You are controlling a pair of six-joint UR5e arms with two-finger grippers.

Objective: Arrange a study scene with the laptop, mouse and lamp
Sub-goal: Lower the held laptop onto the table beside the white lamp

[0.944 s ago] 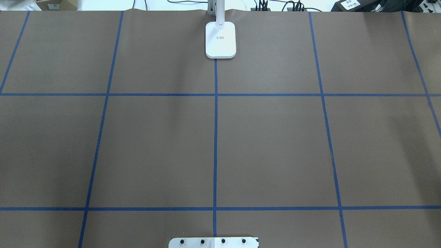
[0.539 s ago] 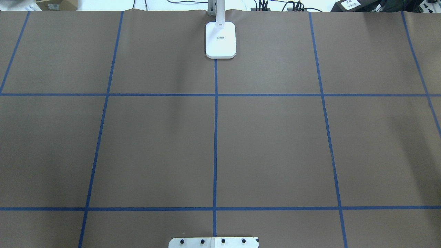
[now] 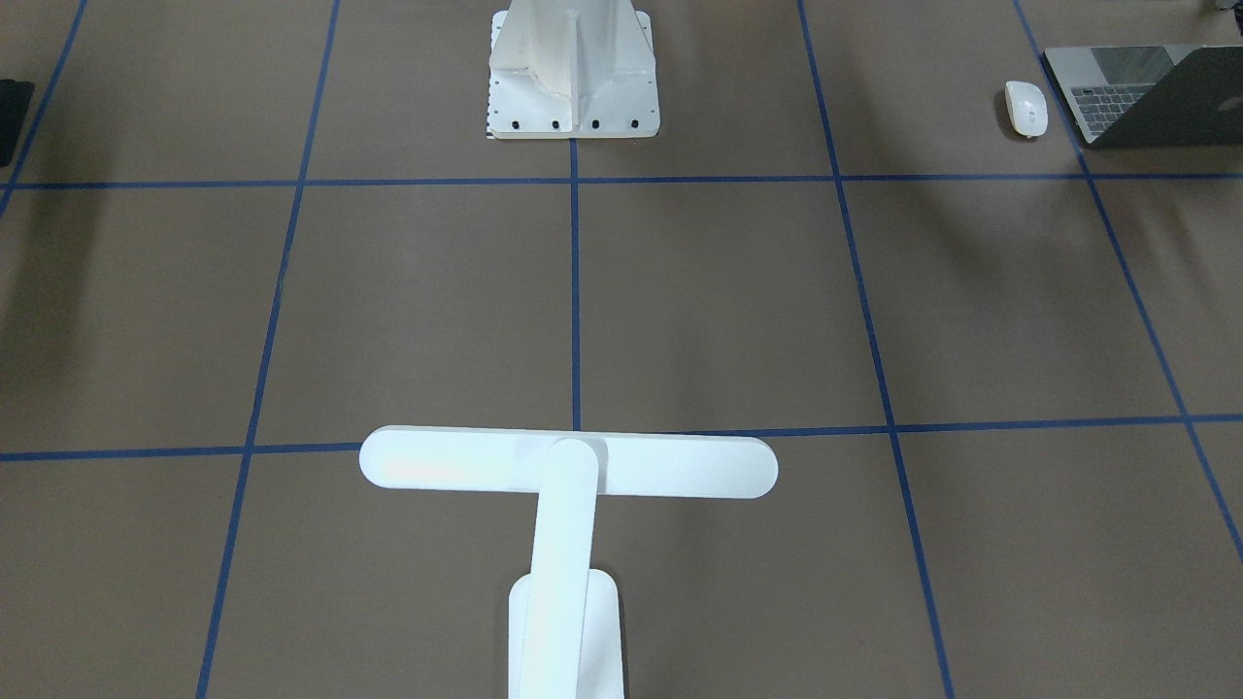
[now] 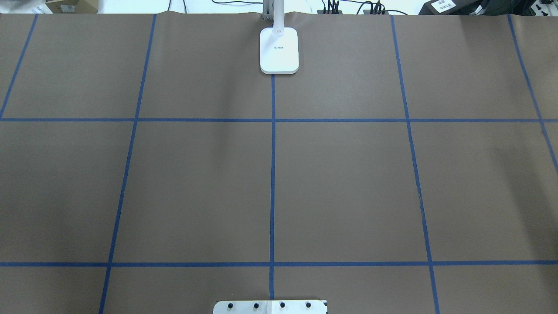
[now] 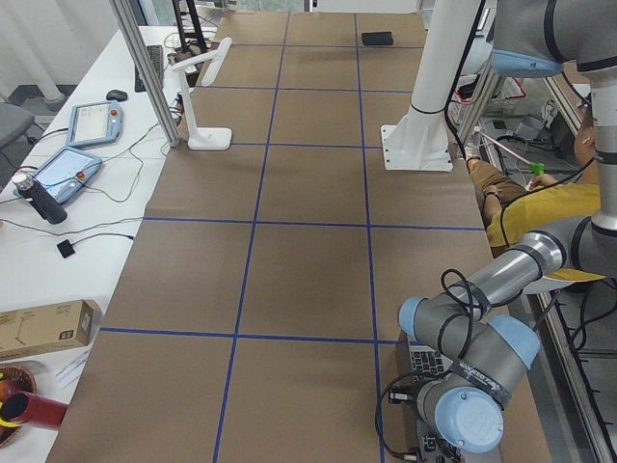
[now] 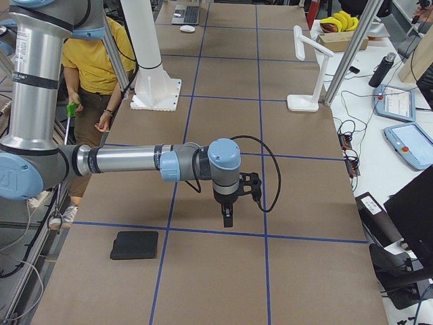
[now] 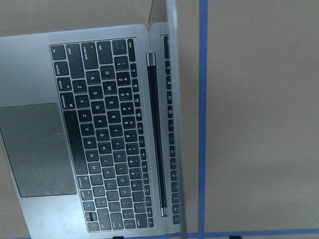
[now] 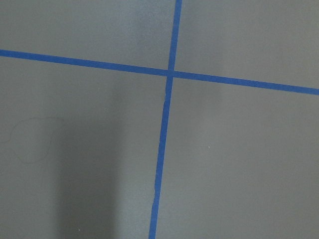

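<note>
The laptop [image 7: 99,134] is open, with black keys and a grey trackpad, directly below my left wrist camera. It sits at the table's near corner on my left side [image 3: 1136,92]. The white mouse [image 3: 1026,107] lies just beside it. The white lamp [image 3: 568,464] stands at the far middle edge, its base [image 4: 279,50] on the centre tape line. My left gripper [image 5: 416,449] hangs over the laptop, mostly cut off by the frame edge. My right gripper [image 6: 227,217] points down well above the bare table, holding nothing. I cannot tell whether it is open or shut, while the left one is partly open.
A white bolted pedestal [image 3: 573,68] stands at the near middle edge. A flat black pad [image 6: 135,245] lies near my right arm. Blue tape lines [image 4: 273,174] grid the brown table. A person in yellow [image 6: 95,54] stands behind the robot. Tablets and cables lie past the far edge.
</note>
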